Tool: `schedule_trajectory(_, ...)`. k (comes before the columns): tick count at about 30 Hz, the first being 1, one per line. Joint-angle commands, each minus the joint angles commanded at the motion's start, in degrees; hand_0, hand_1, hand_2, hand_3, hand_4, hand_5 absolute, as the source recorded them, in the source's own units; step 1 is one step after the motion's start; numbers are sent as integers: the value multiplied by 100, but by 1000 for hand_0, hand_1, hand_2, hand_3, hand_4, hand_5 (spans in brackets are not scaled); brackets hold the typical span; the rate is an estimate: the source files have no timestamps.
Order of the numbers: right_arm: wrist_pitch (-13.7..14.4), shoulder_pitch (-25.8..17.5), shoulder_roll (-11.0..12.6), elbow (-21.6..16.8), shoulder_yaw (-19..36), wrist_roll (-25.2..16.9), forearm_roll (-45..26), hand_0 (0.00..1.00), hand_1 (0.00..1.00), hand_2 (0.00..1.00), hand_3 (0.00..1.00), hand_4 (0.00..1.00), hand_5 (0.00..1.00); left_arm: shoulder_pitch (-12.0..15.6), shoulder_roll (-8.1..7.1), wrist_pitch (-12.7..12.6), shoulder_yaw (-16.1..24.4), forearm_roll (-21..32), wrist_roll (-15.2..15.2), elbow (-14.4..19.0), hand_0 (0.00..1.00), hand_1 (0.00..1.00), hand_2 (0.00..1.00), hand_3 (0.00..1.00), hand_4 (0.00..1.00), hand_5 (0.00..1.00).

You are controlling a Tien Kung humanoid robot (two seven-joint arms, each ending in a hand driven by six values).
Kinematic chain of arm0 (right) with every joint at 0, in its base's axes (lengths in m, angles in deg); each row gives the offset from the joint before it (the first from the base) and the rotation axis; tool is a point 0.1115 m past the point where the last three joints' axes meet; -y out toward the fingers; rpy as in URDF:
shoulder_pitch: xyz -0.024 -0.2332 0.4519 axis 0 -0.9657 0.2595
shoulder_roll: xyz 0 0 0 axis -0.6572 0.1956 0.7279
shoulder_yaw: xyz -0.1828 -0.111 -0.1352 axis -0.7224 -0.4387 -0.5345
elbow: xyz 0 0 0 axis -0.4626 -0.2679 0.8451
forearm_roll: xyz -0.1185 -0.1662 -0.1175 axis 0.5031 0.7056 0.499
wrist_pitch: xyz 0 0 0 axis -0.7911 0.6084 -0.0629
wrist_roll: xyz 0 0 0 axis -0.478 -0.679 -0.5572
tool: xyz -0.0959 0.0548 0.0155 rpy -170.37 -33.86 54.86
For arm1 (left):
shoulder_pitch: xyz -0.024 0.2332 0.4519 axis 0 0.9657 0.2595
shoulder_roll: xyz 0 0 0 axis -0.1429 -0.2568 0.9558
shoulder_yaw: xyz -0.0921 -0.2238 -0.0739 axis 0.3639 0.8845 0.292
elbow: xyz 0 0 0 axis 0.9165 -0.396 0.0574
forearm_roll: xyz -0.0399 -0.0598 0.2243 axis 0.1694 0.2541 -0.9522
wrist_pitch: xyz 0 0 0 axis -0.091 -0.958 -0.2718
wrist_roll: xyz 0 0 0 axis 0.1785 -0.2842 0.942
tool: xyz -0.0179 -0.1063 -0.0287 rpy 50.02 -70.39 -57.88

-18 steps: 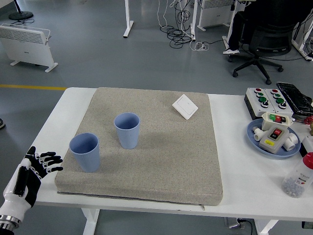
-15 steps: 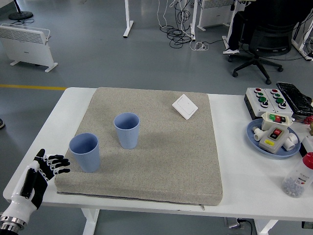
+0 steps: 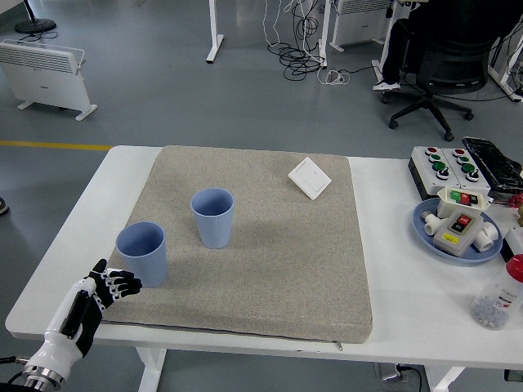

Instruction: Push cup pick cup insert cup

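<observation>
Two blue cups stand upright on a grey mat (image 3: 270, 245). One cup (image 3: 142, 254) is near the mat's front left corner. The other cup (image 3: 212, 217) stands a little behind it and to its right. My left hand (image 3: 102, 292) comes in from the lower left, fingers spread and empty. Its fingertips (image 3: 127, 282) are just below and left of the near cup, not touching it. My right arm is out of view.
A white flat switch plate (image 3: 310, 177) lies at the mat's far right. On the table's right are a button box (image 3: 441, 167), a blue plate (image 3: 425, 231) with small devices, and a clear bottle (image 3: 498, 294).
My left hand has moved right and forward along the table's front edge, from beside the mat to just short of the near cup. The cups have not moved.
</observation>
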Motion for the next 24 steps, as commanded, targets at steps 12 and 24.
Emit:
schedule_trajectory(12,-1,-22,-14,0,20,4,5,696,610,649,546,103,428,-346,13,-15,-281,-216,16,-222,666,612,535,499,624,998)
schedule_trajectory(24,7,-76,-11,0,29,10,30,696,610,645,546,103,428,-622,-2,32,-309,-402,109,-606,672,616,538,504,632,998)
